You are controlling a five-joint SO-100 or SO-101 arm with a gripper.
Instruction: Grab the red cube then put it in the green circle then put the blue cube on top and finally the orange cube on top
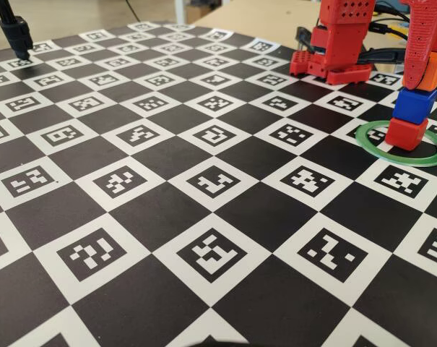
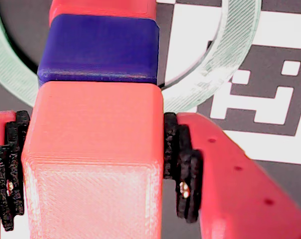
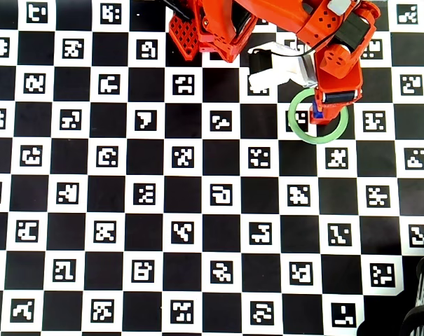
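My pincer (image 2: 162,164) grips the bright orange cube (image 2: 93,164) over the blue cube (image 2: 100,47), red cube (image 1: 406,134) beneath, inside the green circle (image 1: 402,154) near the board's (image 1: 204,217) right edge.

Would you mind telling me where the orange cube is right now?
In the fixed view, far right, the orange cube sits on the blue cube, held in the hand, above the red cube.

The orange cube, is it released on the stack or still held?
Held: the end effector is shut on the orange cube, black pads pressing both sides above the blue cube.
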